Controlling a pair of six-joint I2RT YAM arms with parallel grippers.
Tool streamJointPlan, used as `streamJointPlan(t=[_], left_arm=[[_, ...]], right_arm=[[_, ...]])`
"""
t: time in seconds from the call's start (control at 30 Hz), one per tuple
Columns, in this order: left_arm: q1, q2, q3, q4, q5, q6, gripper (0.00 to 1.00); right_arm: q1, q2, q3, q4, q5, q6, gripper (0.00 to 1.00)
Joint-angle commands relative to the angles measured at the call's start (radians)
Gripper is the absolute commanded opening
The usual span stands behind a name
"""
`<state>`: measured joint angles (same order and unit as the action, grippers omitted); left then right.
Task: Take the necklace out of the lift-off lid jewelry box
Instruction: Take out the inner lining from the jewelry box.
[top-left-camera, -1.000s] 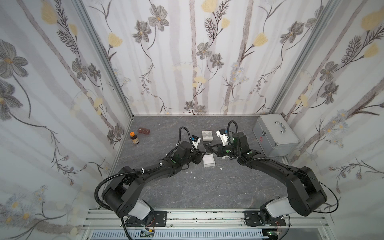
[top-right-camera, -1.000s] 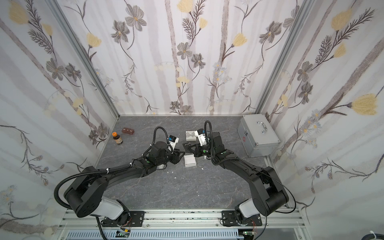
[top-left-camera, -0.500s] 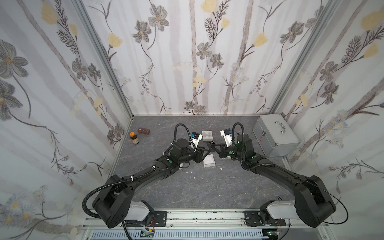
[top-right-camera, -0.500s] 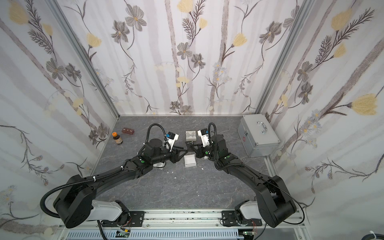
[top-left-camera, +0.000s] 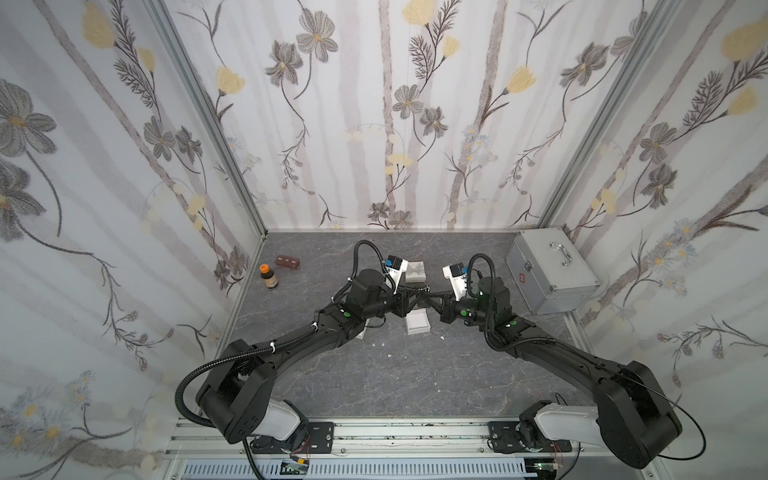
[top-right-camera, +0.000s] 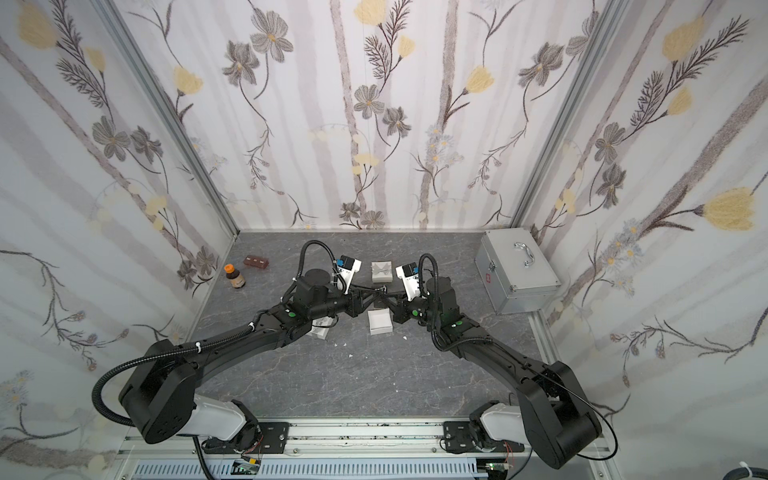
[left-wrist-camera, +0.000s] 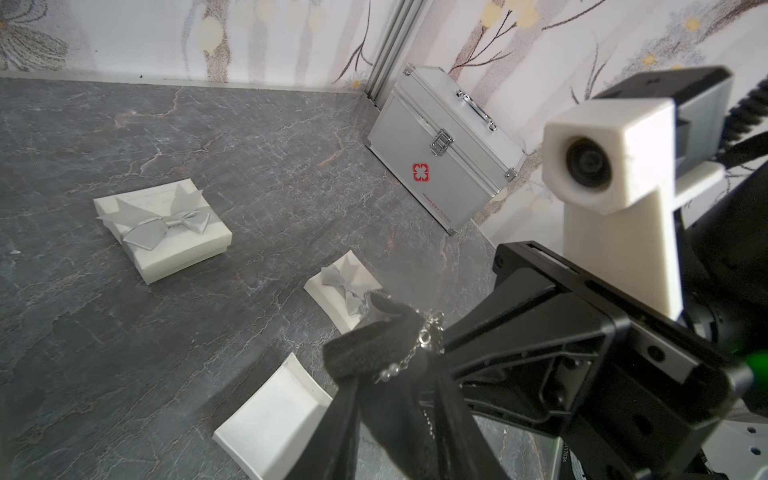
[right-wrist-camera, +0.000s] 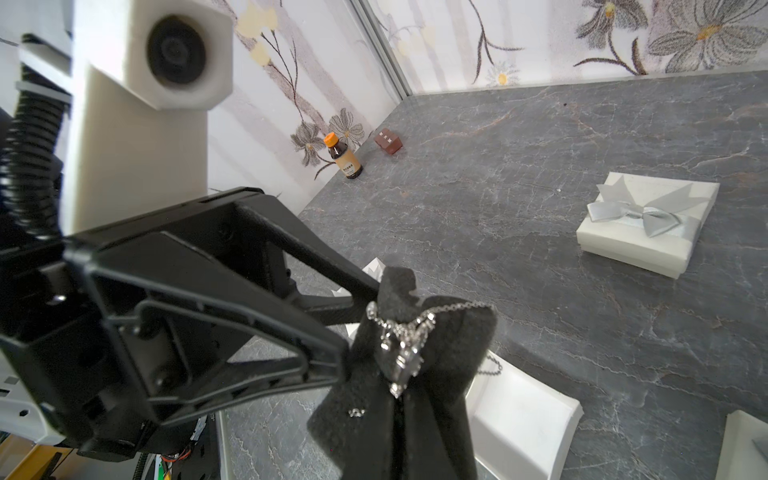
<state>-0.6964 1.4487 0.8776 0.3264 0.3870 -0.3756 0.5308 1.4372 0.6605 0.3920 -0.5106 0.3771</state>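
Note:
My right gripper (right-wrist-camera: 399, 419) is shut on a black foam pad (right-wrist-camera: 440, 365), held in the air above the open white jewelry box base (top-left-camera: 417, 323). The silver necklace (right-wrist-camera: 401, 353) is draped over that pad, and its chain (left-wrist-camera: 424, 336) shows in the left wrist view too. My left gripper (left-wrist-camera: 395, 376) faces it from the other side. Its jaws are part open and stand either side of the pad, one finger (right-wrist-camera: 332, 282) touching the pad's edge. The box's small bow-topped lid (left-wrist-camera: 343, 291) lies on the table beyond the base.
A closed white box with a grey bow (top-left-camera: 415, 271) sits behind the grippers. A silver metal case (top-left-camera: 548, 270) stands at the back right. A small brown bottle (top-left-camera: 270, 277) and a brown block (top-left-camera: 289, 262) are at the back left. Another white box (top-right-camera: 320, 330) lies under my left arm.
The right gripper has drawn back a little to the right, and the left one has come in to meet it. The right one carries the foam pad with the necklace, and the left jaws have narrowed around the pad.

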Motion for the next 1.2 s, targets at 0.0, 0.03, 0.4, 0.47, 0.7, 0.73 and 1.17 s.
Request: streamJointPlan(t=[0.0, 0.03, 0.4, 0.47, 0.7, 0.73, 1.17], left_arm=[[0.001, 0.007, 0.011, 0.029, 0.034, -0.043, 0.31], [0.001, 0.006, 0.012, 0.028, 0.034, -0.048, 0.31], [0.003, -0.008, 0.019, 0.005, 0.029, -0.071, 0.43], [0.004, -0.006, 0.021, 0.003, 0.033, -0.077, 0.43], [0.010, 0.019, 0.011, 0.089, 0.092, -0.120, 0.41], [0.011, 0.023, 0.010, 0.106, 0.101, -0.131, 0.40], [0.048, 0.001, -0.036, 0.195, 0.130, -0.182, 0.05]], right_arm=[[0.001, -0.013, -0.007, 0.077, 0.009, -0.003, 0.03], [0.003, -0.015, -0.009, 0.076, 0.017, -0.003, 0.03], [0.003, -0.030, -0.024, 0.095, 0.062, -0.002, 0.03], [0.001, -0.035, -0.026, 0.100, 0.062, 0.000, 0.04], [0.000, -0.040, -0.036, 0.141, 0.014, 0.020, 0.07], [0.001, -0.040, -0.036, 0.146, 0.008, 0.023, 0.08], [-0.037, -0.067, -0.062, 0.155, -0.045, 0.044, 0.33]])
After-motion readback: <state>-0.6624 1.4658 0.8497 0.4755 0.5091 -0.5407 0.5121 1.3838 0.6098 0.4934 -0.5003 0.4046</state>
